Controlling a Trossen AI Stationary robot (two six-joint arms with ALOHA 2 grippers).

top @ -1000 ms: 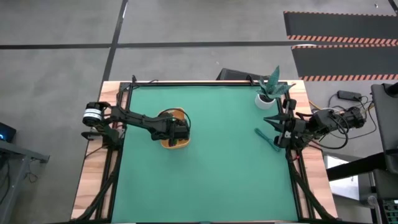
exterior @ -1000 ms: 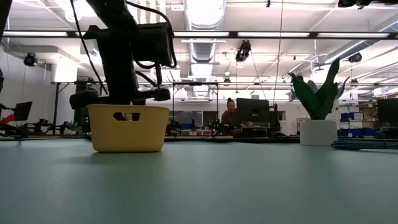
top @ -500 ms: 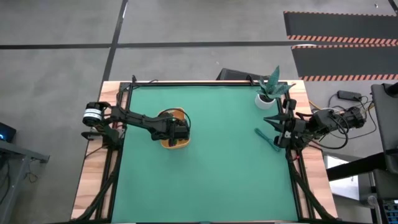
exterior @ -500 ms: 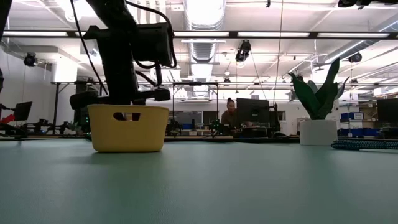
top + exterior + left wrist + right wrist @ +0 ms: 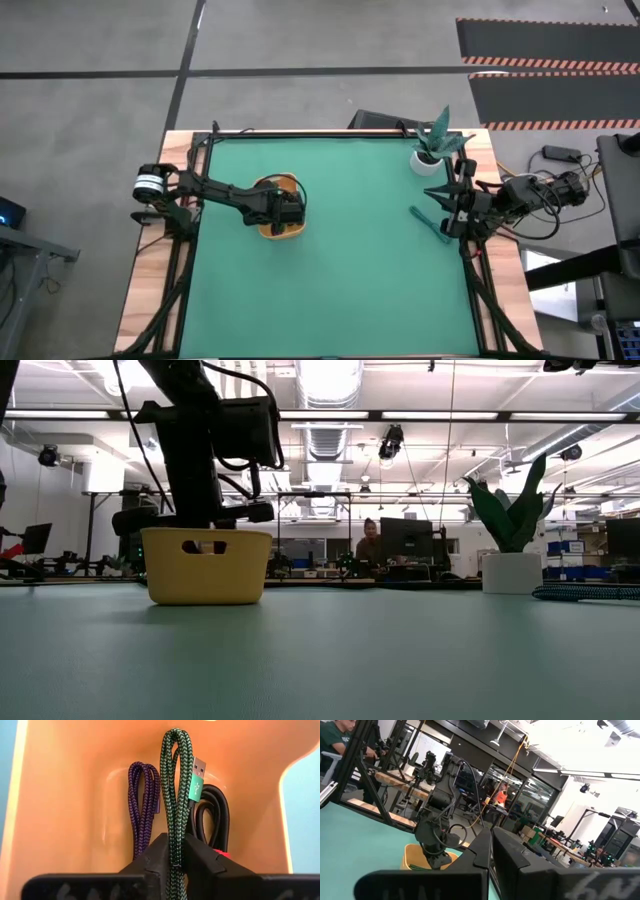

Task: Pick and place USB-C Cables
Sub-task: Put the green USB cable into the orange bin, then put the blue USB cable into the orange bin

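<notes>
Here we see a green braided USB-C cable bundle (image 5: 174, 795) pinched between the two dark fingers of the left gripper (image 5: 172, 857), its folded loop reaching forward past the fingertips and its silver plug with a green collar lying just beside the loop. The bundle hangs inside the small orange plastic tray (image 5: 75, 795), with a purple-blue braided cable bundle (image 5: 142, 805) on one side of it and a black smooth cable bundle (image 5: 217, 817) on the other, both on the tray's floor. From above, we find the left gripper (image 5: 285, 212) over that tray (image 5: 285, 184) on the left part of the green table mat (image 5: 350, 280).

The right gripper (image 5: 447, 208) waits at the mat's right edge, its fingers pressed together, just beside another dark green cable (image 5: 428, 222) lying on the mat, near a small potted plant in a white pot (image 5: 428, 158).
</notes>
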